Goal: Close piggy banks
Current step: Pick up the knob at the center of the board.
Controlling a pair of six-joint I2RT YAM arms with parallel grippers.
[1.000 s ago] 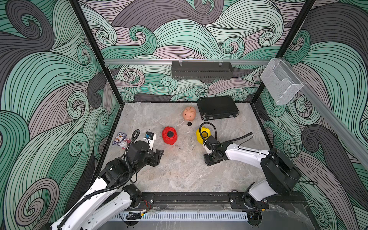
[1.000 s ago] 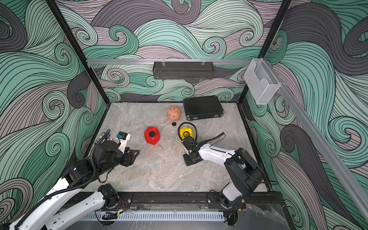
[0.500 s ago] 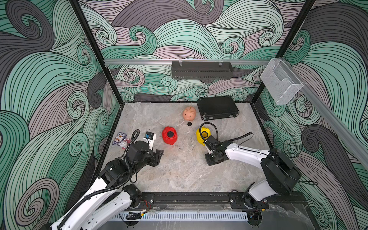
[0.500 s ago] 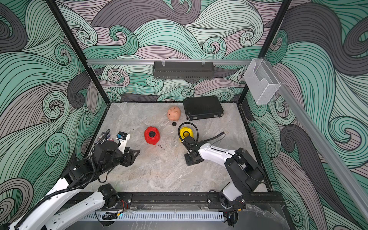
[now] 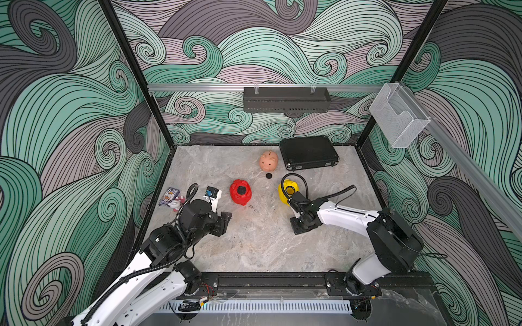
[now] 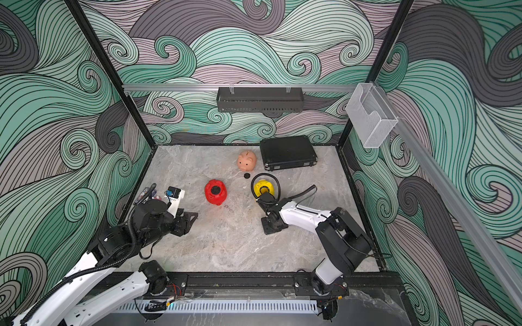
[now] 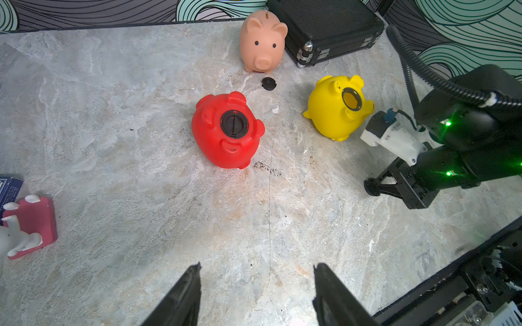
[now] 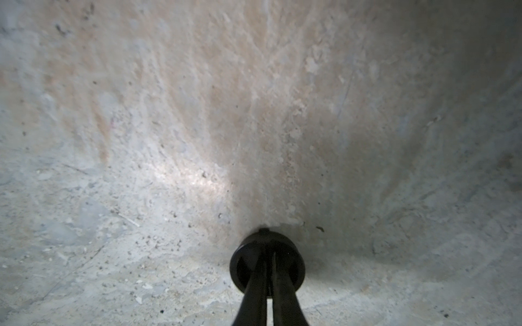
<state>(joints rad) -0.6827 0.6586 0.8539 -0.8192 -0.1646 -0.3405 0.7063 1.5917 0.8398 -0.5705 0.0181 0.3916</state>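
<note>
right jaws: we've got them clenched on a black plug (image 8: 267, 264), low on the tabletop (image 8: 169, 141)
left jaws: released, holding nothing
risk: thin pinch, so the plug might twist before reaching the yellow pig (image 7: 336, 108)

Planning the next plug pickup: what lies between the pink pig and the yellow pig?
A loose black plug lies on the table between the pink pig and yellow pig, touching neither; clearest in the left wrist view.

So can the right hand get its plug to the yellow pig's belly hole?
Probably yes: the yellow pig lies near the right hand, its open hole turned upward, with nothing between them.
</note>
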